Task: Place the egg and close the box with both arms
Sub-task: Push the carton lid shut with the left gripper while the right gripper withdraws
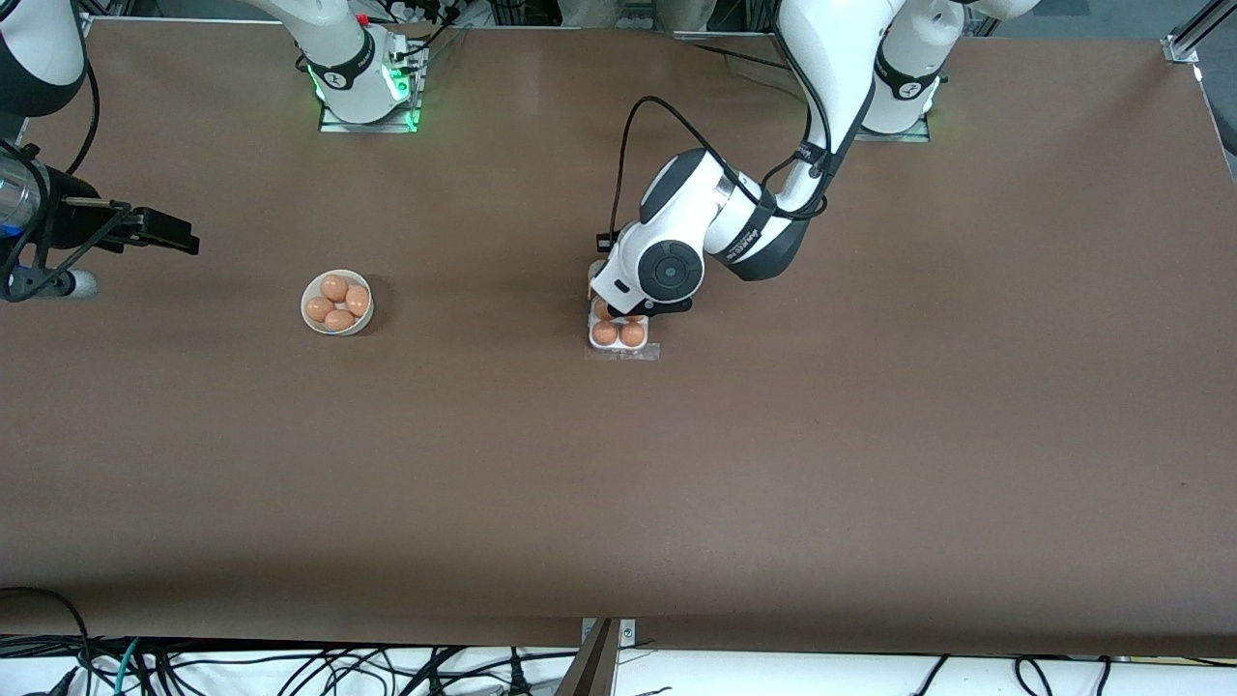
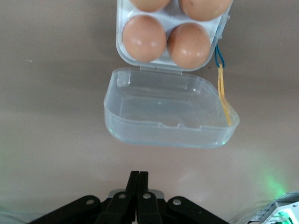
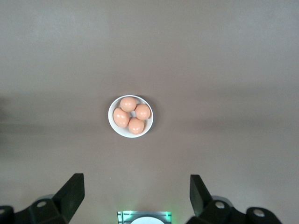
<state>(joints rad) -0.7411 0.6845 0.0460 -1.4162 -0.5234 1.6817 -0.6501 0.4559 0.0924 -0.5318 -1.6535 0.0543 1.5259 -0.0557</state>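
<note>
Box (image 1: 618,333) lid lies open on bench (image 1: 773,464); left pincer (image 2: 138,186) clenched above. Bowl (image 1: 336,303), four eggs, under released right pincer (image 3: 136,196).

desk (image 1: 870,464): brown matte top, I see soft glare mid-span | near edge: white ledge, black cables (image 1: 319,672) | far corner: aluminium frame (image 1: 1193,34)
</note>
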